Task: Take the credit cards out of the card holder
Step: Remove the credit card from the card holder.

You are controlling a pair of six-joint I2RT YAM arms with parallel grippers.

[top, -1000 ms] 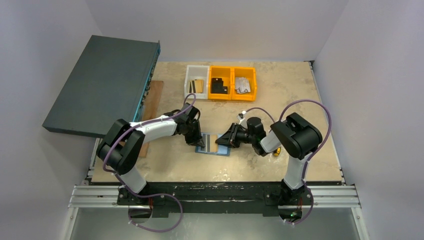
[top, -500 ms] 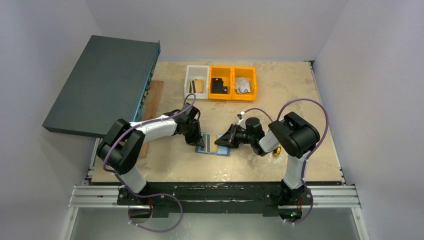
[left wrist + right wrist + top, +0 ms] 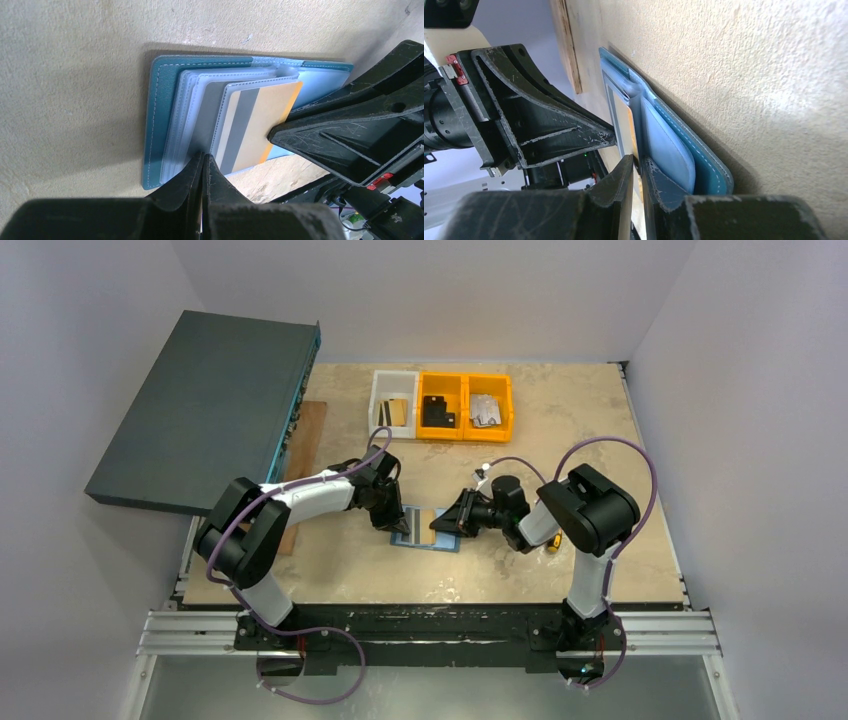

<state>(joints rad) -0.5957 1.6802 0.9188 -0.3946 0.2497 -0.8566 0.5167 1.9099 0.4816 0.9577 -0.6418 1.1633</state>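
Observation:
The teal-blue card holder (image 3: 443, 542) lies open on the table between both arms and also shows in the left wrist view (image 3: 160, 110). A gold-tan credit card (image 3: 260, 125) with a grey stripe sticks partly out of a clear sleeve. A silvery-grey card (image 3: 207, 112) sits in the sleeve beneath it. My right gripper (image 3: 638, 162) is shut on the gold-tan card's edge (image 3: 626, 130); it appears in the top view (image 3: 445, 524). My left gripper (image 3: 203, 159) is shut, its tips resting on the sleeves at the holder's near edge; it appears in the top view (image 3: 400, 523).
A white bin (image 3: 378, 405) holding cards and two orange bins (image 3: 465, 423) stand at the back. A large dark teal flat box (image 3: 205, 405) leans at the left beside a wooden board (image 3: 305, 450). A small yellow object (image 3: 552, 546) lies by the right arm.
The right arm has shifted very slightly to the left. The left arm and the card holder have not visibly moved.

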